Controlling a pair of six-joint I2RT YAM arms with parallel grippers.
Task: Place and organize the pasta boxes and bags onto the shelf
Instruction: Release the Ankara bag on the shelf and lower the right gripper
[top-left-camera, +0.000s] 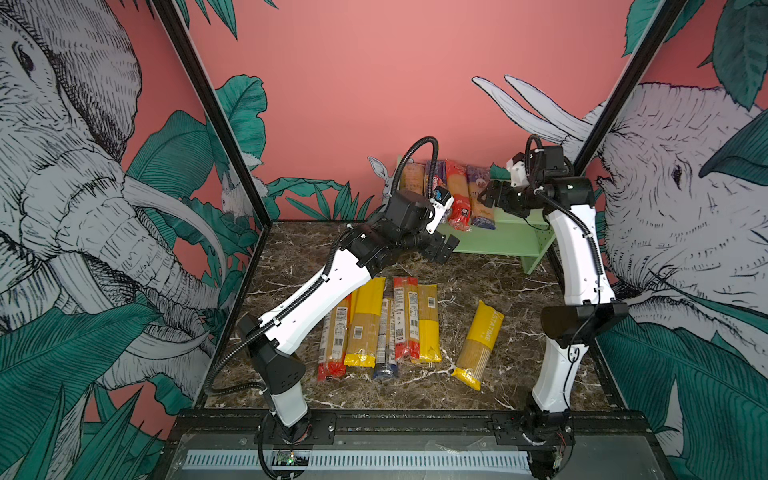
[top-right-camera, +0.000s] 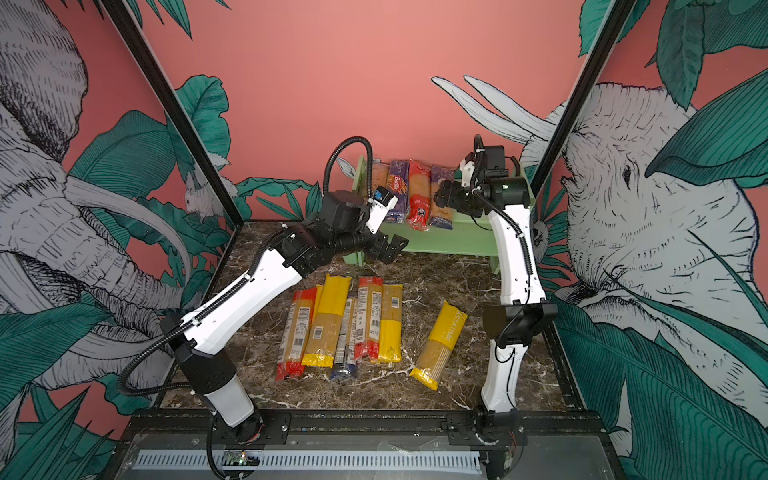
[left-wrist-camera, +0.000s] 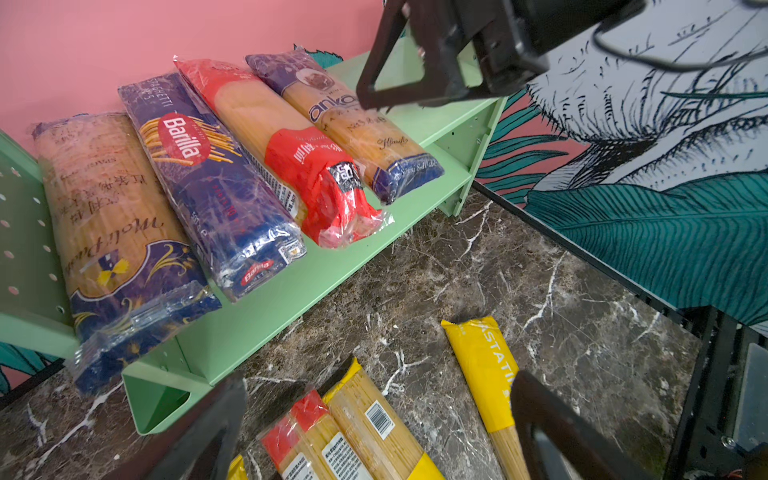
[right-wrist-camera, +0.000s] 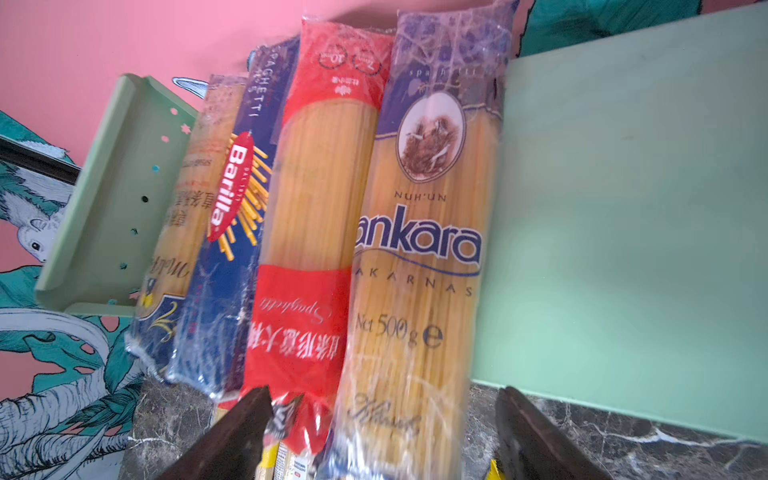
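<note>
Lying side by side on green shelf (top-left-camera: 498, 237), four spaghetti packs (top-left-camera: 456, 195)

Light in here is bright and even, softly from above, so the marble tabletop (top-left-camera: 515, 299) only gets faint shadows. Both top views bend fisheye-style toward the edges, while the right wrist view is only slightly blurred. The plastic on the shelved pasta bags (left-wrist-camera: 232, 199) throws white glare, and the fingers (right-wrist-camera: 232, 440) of the right gripper (right-wrist-camera: 384, 390) sit dark and out of focus.
</note>
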